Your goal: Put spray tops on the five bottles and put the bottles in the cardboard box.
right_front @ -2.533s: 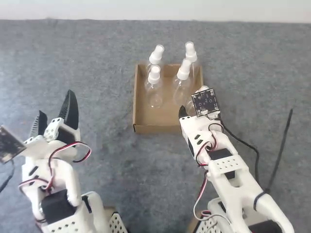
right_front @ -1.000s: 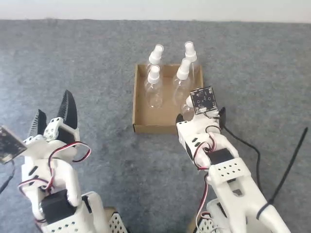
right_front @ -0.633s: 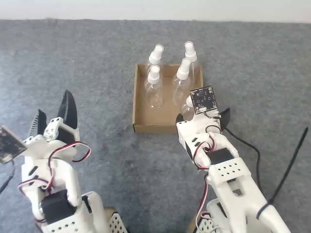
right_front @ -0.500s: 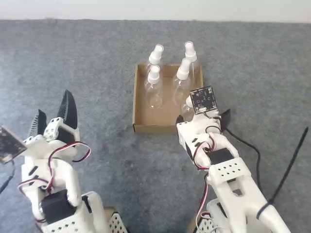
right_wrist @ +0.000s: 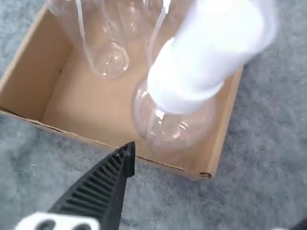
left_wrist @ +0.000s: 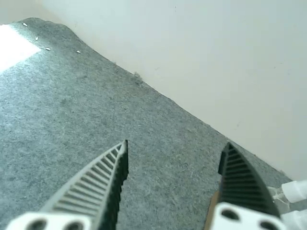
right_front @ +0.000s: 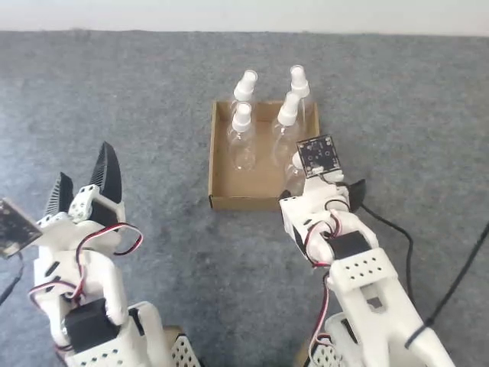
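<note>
Grey carpet (right_front: 137,99): work surface under both arms.

Cardboard box (right_front: 243,202): open-topped, set between and ahead of the arms, seemingly so either can reach it.

Left gripper (right_front: 85,180): raised over bare carpet, well apart from the box; fingers spread, holding nothing; apparently parked out of the way.

Right gripper (right_front: 321,185): poised above the box's near corner on its own side; jaws wide apart, gripping nothing.

Four bottles (right_front: 243,141): upright in the box, two rows, spray tops on.

Fifth bottle (right_wrist: 172,120): upright in that near corner, directly under the right gripper, between its spread jaws and untouched; white top (right_wrist: 211,43) fitted; likely just set down.
</note>
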